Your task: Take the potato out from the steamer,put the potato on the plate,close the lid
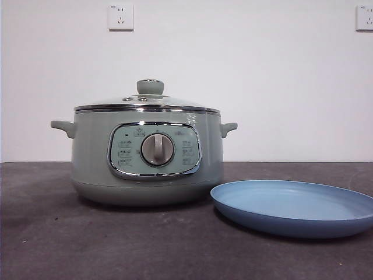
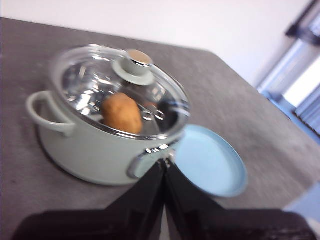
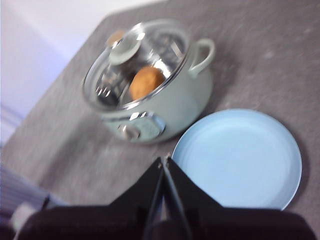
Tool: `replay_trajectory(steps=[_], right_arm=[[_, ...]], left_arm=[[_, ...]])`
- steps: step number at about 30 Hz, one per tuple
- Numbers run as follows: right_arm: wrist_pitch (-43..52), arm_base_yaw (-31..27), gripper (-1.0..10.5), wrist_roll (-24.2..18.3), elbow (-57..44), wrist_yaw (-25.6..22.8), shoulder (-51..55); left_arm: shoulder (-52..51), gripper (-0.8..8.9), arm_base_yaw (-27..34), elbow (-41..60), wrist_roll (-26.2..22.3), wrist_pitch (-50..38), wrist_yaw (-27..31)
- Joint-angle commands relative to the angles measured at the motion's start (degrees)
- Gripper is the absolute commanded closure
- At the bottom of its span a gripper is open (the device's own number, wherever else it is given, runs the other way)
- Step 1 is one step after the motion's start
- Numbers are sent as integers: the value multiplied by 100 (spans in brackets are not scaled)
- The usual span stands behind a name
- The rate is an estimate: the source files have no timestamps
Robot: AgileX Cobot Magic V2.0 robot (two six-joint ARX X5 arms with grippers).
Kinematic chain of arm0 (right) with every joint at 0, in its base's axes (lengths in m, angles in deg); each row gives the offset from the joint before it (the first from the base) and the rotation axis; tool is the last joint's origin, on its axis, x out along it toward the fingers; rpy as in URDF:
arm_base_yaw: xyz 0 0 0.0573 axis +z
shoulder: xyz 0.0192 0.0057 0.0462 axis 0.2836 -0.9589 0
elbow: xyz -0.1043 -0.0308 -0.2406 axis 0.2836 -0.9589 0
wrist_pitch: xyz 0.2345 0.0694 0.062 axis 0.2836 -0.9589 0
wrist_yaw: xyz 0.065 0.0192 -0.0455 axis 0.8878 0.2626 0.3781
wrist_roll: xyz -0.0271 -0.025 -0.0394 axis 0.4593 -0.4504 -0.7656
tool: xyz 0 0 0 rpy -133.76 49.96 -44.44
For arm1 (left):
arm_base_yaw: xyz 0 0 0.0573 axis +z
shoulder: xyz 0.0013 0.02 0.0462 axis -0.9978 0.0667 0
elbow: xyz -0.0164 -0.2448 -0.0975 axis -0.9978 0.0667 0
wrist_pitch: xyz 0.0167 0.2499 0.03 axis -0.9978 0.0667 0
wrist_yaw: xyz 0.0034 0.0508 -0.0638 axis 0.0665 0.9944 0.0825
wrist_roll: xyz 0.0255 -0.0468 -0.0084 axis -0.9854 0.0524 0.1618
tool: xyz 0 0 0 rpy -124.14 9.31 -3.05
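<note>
A lidded green steamer [image 1: 147, 157] stands on a grey table [image 1: 46, 233], with a blue plate [image 1: 294, 207] just beside it. Only the wrist views show the potato [image 2: 122, 113] under the glass lid [image 2: 120, 90]. Both grippers [image 2: 164, 167] [image 3: 163, 165] hover closed and empty, clear of the pot.

Each pincer, left [image 2: 163, 167] and right [image 3: 163, 165], has two matte black, wedge-shaped jaws tapering to points.

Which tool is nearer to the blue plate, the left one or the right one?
Right, as far as the views show. The right tool hangs back from the plate's near edge. The left tool hangs nearer the pot's handle, with the plate beside it.
</note>
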Motion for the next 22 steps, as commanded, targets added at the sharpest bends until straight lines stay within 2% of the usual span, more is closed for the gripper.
replay_trajectory(steps=[1,5,10,11,12,14,15,16,17,18,22], right_arm=[[-542,74,958,-811,494,168,-260],[-1174,195,958,-1252,955,162,-555],[-1300,304,940,-1292,1040,129,-656],[-1294,304,936,-1287,1040,133,-656],[-1290,304,914,-1290,1040,133,-656],[-1290,304,745,-1283,1040,142,-656],[-1287,304,599,-1235,1040,140,-656],[-1285,304,450,-1196,1040,138,-656],[-1281,304,352,-1182,1040,136,-656],[-1274,304,305,-1180,1040,136,-656],[-1270,304,318,-1180,1040,140,-686]], left_arm=[[295,822,0,-356,-691,431,-229],[555,822,-87,-752,-975,833,-372],[614,789,-179,-894,-977,863,-352],[614,705,-179,-894,-973,868,-343],[614,562,-179,-894,-973,868,-343],[614,247,-179,-894,-973,861,-339],[614,154,-179,-894,-973,861,-341],[614,134,-179,-894,-973,861,-341],[614,134,-179,-894,-973,861,-341],[614,134,-179,-894,-973,857,-343],[625,134,-179,-894,-964,728,-337]])
